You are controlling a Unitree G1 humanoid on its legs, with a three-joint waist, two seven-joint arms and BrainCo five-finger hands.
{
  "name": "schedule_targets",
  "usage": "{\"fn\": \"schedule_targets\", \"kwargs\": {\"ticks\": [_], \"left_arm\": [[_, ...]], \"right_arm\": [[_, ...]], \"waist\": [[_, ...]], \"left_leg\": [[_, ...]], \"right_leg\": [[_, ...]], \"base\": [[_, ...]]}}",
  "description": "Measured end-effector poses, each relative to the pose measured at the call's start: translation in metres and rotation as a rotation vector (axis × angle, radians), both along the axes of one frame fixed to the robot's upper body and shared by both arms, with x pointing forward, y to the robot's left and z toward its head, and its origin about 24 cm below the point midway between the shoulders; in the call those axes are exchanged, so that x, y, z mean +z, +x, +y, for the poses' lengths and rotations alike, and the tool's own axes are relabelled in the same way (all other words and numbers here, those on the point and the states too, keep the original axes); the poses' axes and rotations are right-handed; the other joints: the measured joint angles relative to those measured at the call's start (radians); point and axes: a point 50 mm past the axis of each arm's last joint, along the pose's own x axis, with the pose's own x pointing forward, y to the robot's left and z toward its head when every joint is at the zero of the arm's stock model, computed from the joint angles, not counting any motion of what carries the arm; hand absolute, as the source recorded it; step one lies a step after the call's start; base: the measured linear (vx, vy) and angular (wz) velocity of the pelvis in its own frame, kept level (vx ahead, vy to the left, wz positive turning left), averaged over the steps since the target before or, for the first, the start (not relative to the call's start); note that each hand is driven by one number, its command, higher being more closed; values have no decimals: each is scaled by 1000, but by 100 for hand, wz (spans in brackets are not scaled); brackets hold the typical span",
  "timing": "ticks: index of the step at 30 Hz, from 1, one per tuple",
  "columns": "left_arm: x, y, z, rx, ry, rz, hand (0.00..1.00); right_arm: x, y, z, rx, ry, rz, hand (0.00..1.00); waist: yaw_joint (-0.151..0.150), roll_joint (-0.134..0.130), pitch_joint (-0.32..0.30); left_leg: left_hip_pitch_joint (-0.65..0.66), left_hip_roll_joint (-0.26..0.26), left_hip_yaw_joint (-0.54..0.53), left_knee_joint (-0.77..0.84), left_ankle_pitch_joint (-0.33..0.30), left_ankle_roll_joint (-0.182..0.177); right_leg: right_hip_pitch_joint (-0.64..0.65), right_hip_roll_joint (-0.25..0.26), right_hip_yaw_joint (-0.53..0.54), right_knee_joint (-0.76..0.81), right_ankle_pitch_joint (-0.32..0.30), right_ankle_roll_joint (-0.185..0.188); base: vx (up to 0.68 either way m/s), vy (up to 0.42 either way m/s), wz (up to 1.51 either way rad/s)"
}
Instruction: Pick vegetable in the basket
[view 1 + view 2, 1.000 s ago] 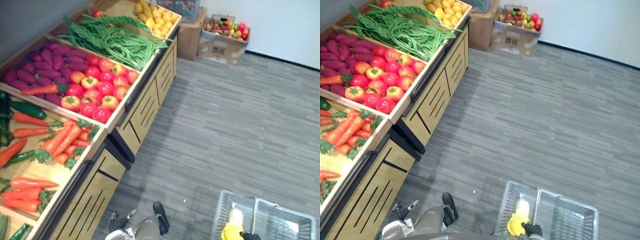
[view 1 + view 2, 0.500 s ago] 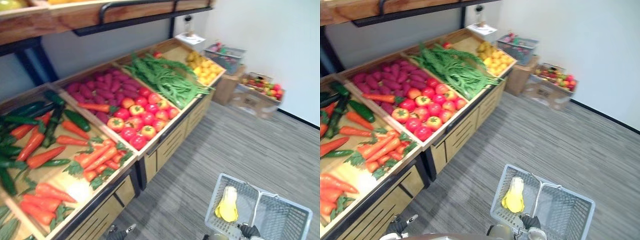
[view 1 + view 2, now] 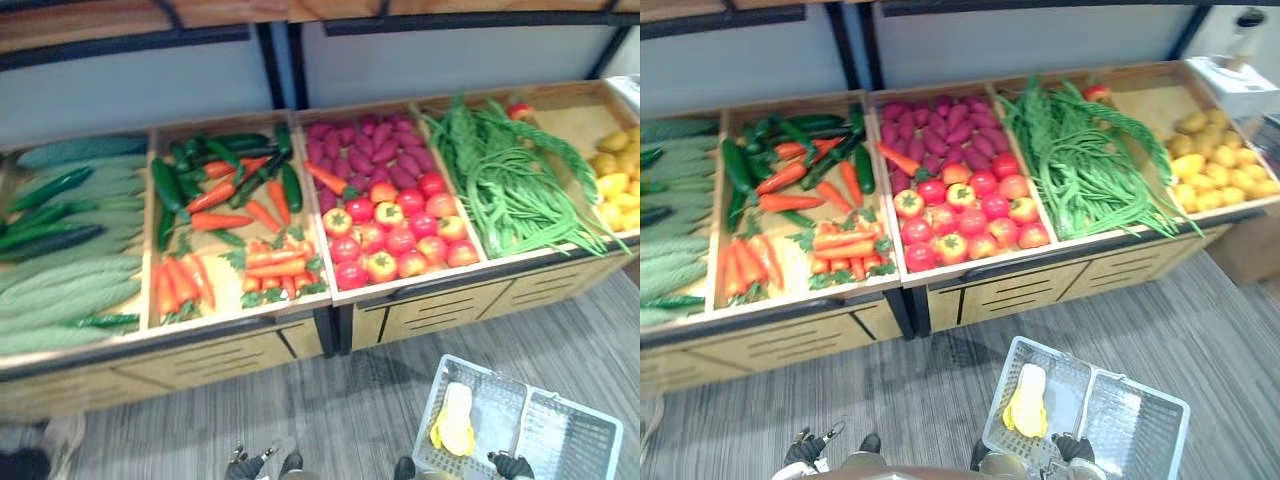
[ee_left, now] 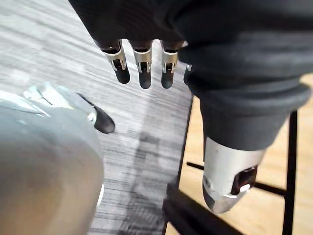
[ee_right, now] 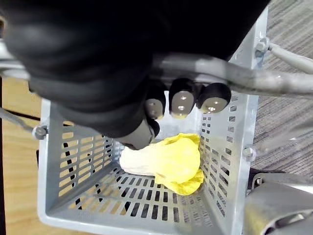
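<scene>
you face the stand of produce. the basket hangs from your right hand, fingers curled round its handle. your left hand hangs beside the stand, fingers straight. the yellow vegetable lies in the basket, just under the right hand.

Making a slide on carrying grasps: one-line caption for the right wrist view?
Right hand curled round the handle of a grey basket holding a yellow-and-white leafy vegetable.
</scene>
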Motion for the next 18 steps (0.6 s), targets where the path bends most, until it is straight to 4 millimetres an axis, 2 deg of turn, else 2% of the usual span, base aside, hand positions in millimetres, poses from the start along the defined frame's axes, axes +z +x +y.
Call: {"fn": "schedule_targets", "kwargs": {"ticks": [2,3,4,5,6,8,10,11,18], "left_arm": [[-2,-10,1,45,-13,22,0],[-3,-16,1,52,-19,39,0],[-4,-17,0,47,-20,47,0],[-4,-17,0,36,-19,50,0],[-4,-20,0,19,-17,60,0],[-5,-21,-3,-9,-21,66,0],[-5,-20,-5,-35,-22,68,0],[-4,-16,7,-185,25,104,0],[-4,-17,8,-183,26,107,0]], "right_arm": [[0,2,0,-2,2,-2,100],[1,3,-1,-6,-2,-5,100],[1,3,-2,-6,-5,-4,100],[1,3,-2,-3,-6,-3,100],[1,4,-1,1,-5,-1,100],[0,2,1,20,-2,8,100],[-1,-1,3,31,3,17,100],[-6,2,27,149,39,44,100],[-6,3,26,148,38,41,100]], "waist": [[-1,1,0],[-1,2,0],[-3,-4,5],[-3,-5,5],[-3,7,-2],[-8,21,-11],[-21,33,-22],[-30,-22,-16],[-30,-25,-15]], "left_leg": [[-22,1,96,-7,32,15],[-28,-1,228,-4,42,30],[-33,-5,389,26,21,68],[-35,-7,458,43,17,84],[-35,-24,518,51,28,87],[-22,-45,510,6,44,88],[0,-75,497,-79,88,94],[45,-117,430,-114,99,94],[52,-116,457,-114,91,92]], "right_leg": [[2,-11,-44,-13,3,-9],[0,-28,-67,-10,0,-13],[1,-48,-83,-7,-2,-15],[4,-58,-88,-6,-3,-14],[8,-72,-89,-7,-5,-9],[23,-81,-97,-38,9,15],[46,-93,-121,-81,37,33],[144,-111,-187,-121,55,46],[139,-112,-165,-121,56,47]], "base": [[-79,-46,67],[-112,57,50],[-97,64,46],[-65,139,32],[-40,115,21],[-38,135,21],[-9,91,32],[6,30,16],[1,1,-7]]}}
